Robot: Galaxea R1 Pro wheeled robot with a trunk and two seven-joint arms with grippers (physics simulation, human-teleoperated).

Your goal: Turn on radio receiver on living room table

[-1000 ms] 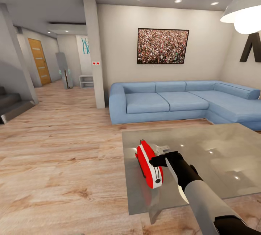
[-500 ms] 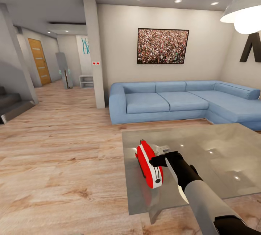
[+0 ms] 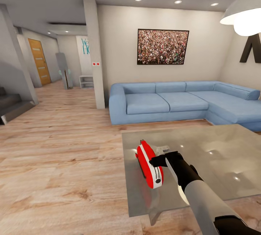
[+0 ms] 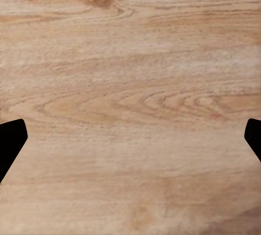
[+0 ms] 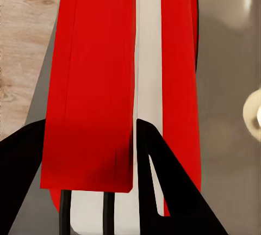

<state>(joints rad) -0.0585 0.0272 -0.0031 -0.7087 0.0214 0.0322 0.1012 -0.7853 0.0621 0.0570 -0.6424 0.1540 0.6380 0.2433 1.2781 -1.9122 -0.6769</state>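
Note:
The red radio receiver with white edge trim is held by my right gripper just above the left part of the glossy grey table. My right gripper reaches in from the lower right, and its black fingertips touch the radio's side. In the right wrist view the red and white radio body lies across the dark fingers and hides part of them; the tips are well apart, with a red part of the radio between them. My left gripper hangs open over bare wood floor, with nothing between its fingers.
A blue L-shaped sofa stands behind the table, under a framed crowd picture. A white pendant lamp hangs at the upper right. A pillar, stairs and a hallway lie to the left across wood floor.
The head view has shifted by a few pixels. The radio and my right gripper stay where they were.

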